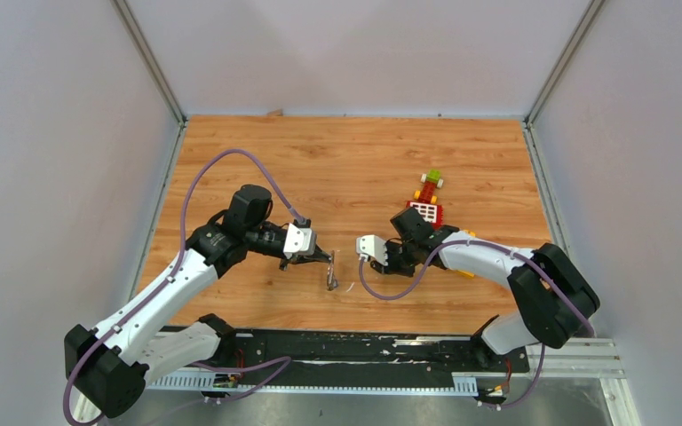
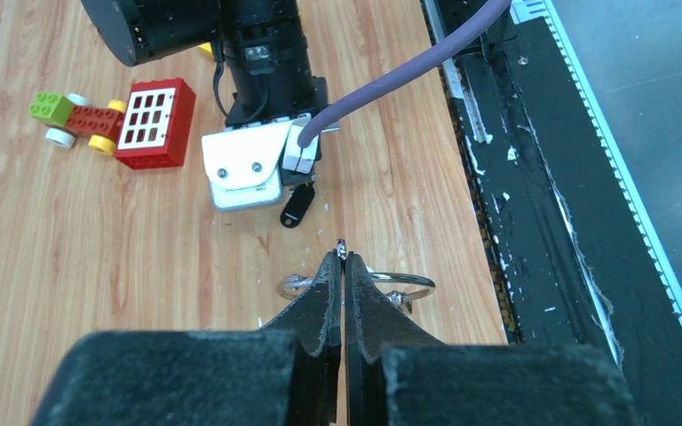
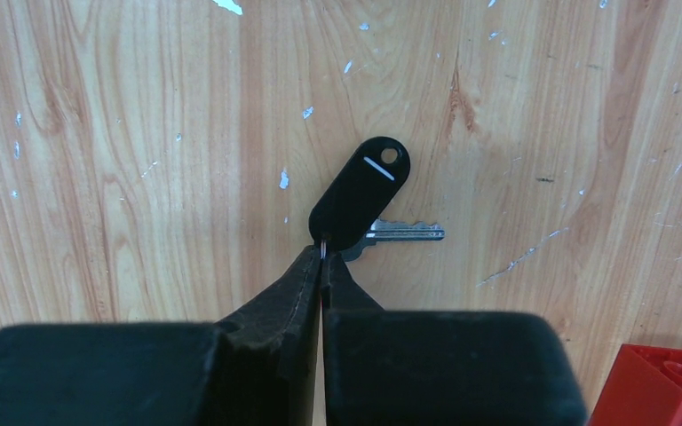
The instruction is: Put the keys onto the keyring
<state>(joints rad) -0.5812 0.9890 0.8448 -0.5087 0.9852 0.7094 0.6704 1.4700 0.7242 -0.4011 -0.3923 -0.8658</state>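
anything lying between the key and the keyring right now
Nothing. The left wrist view shows only bare table between the key and the keyring.

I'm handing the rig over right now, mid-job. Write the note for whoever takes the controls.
Left hand: shut on the keyring, whose wire shows on both sides of the fingers.
Right hand: shut on the key, pinched at the edge of its black head.
Done: both pieces gripped, hands facing each other.
Left to do: the key is not yet on the keyring and a gap separates them. Close the gap and thread it on.
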